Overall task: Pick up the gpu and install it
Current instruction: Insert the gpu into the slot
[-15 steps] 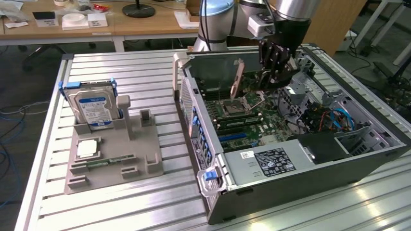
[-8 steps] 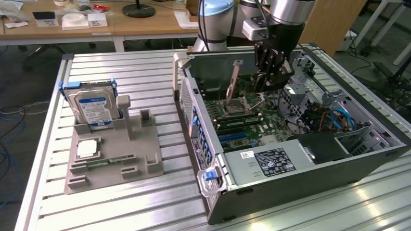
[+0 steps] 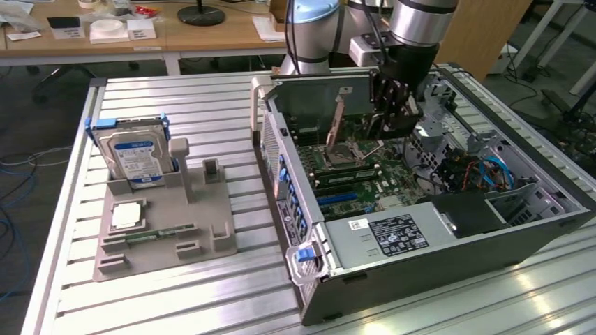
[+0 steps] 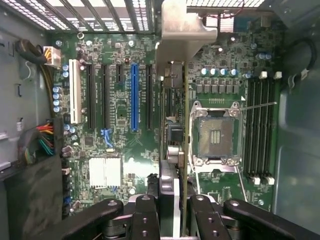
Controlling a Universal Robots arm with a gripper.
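The gpu [image 4: 172,95] shows edge-on in the wrist view, a thin dark card with its silvery bracket [image 4: 182,25] at the far end. My gripper [image 4: 172,202] is shut on the card's near end, one finger [image 4: 145,212] on each side. The card hangs inside the open computer case [image 3: 279,160], over the motherboard, between a black slot [image 4: 149,95] beside the blue slot [image 4: 134,95] and the CPU socket [image 4: 215,132]. I cannot tell whether it touches a slot. In the exterior view my gripper [image 3: 391,118] reaches down into the case near its back wall.
A power supply [image 3: 391,234] fills the case's near end and cables [image 3: 489,174] lie at the exterior view's right. On the table to the left a grey fixture [image 3: 163,230] holds a hard drive [image 3: 138,157], a CPU chip [image 3: 125,215] and a memory stick [image 3: 153,236].
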